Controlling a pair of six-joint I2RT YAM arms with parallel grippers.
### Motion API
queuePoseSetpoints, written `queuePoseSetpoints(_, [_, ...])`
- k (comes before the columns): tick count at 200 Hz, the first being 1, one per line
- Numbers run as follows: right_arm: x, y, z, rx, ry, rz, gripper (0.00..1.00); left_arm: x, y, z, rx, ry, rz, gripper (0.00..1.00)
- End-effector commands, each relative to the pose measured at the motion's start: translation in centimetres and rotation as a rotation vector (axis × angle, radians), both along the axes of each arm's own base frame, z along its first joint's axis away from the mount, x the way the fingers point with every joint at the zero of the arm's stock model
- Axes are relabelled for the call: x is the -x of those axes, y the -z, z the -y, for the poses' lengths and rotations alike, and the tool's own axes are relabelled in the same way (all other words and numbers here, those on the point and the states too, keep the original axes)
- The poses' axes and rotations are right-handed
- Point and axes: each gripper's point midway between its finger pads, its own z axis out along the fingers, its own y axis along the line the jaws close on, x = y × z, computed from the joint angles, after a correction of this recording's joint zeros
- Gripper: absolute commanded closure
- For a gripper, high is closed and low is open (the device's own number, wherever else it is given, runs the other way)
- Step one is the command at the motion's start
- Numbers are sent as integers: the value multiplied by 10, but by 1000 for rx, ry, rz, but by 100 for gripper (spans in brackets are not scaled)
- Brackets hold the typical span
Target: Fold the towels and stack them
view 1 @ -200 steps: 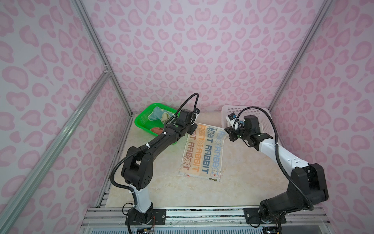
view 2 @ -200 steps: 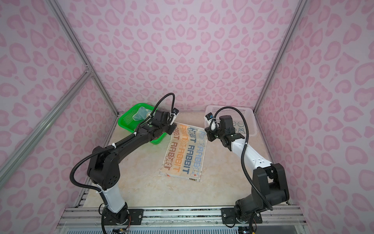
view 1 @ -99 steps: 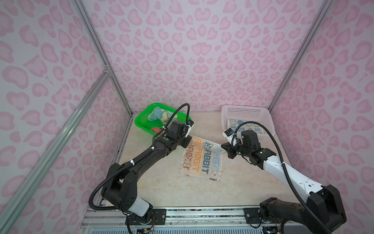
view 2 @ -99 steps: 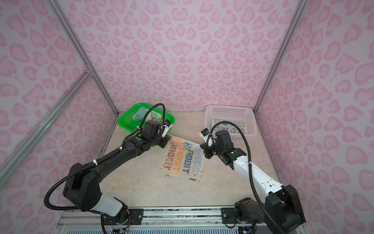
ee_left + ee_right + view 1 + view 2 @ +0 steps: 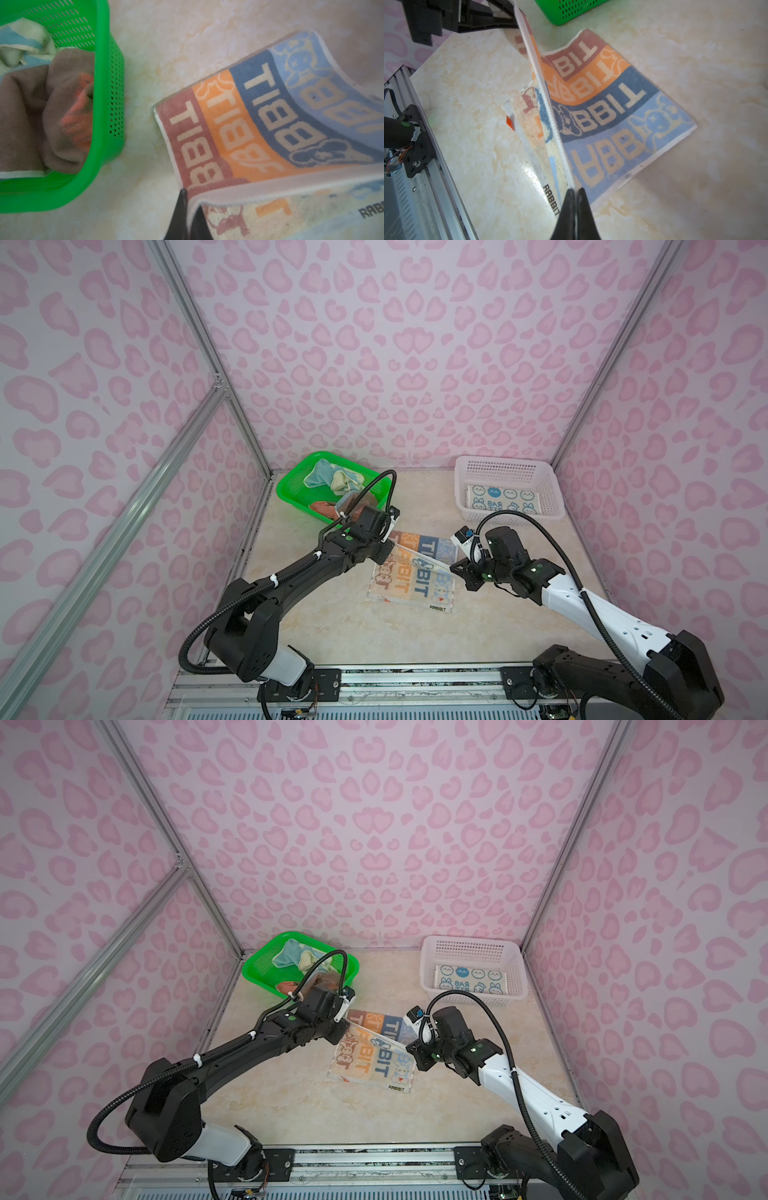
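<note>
Lettered towel (image 5: 415, 578) lies mid-table (image 5: 332, 626), one edge raised and doubled over, my left gripper (image 5: 188, 204) and right gripper (image 5: 576, 194) each clamped on a corner. Close behind, a green basket (image 5: 291, 489) holds a yellow-teal towel (image 5: 328, 479) and a brown-orange towel (image 5: 328, 508), both crumpled. The white basket (image 5: 498, 468) holds a folded rabbit towel (image 5: 500, 499).

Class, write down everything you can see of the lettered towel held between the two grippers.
The lettered towel is soft terry cloth with a white hem: red-brown, orange and blue stripes carry cream RABBIT lettering; its paler face shows coloured letters. The left gripper and right gripper are each shut on a corner of one edge, holding it raised and taut, while the rest lies on the table.
</note>
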Motion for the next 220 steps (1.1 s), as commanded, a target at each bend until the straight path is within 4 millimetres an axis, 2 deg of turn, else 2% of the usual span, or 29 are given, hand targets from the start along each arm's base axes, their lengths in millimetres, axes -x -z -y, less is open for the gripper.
queuePoseSetpoints(1, [26, 37, 13, 96, 21, -157, 100, 0, 15, -36, -184, -116, 6, 98])
queuePoseSetpoints(21, [36, 50, 8, 106, 4, -207, 100, 7, 22, -34, -202, -108, -6, 97])
queuePoseSetpoints(73, [55, 71, -2, 164, -30, -303, 100, 21, 32, -27, -220, -79, -27, 88])
queuePoseSetpoints(111, [64, 84, -8, 184, -44, -337, 98, 31, 38, -24, -229, -54, -44, 74])
queuePoseSetpoints(134, [73, 86, -14, 160, -71, -362, 86, 34, 34, -25, -226, -61, -30, 71])
queuePoseSetpoints(157, [83, 88, -17, 160, -102, -386, 73, 31, 22, -28, -199, -85, 20, 70])
queuePoseSetpoints(175, [88, 87, -16, 159, -105, -401, 67, 25, 9, -29, -162, -119, 78, 70])
queuePoseSetpoints(196, [84, 79, -17, 138, -82, -369, 60, 16, -7, -34, -132, -183, 155, 70])
queuePoseSetpoints(220, [63, 63, -19, 117, -20, -278, 51, 8, -26, -36, -75, -252, 222, 66])
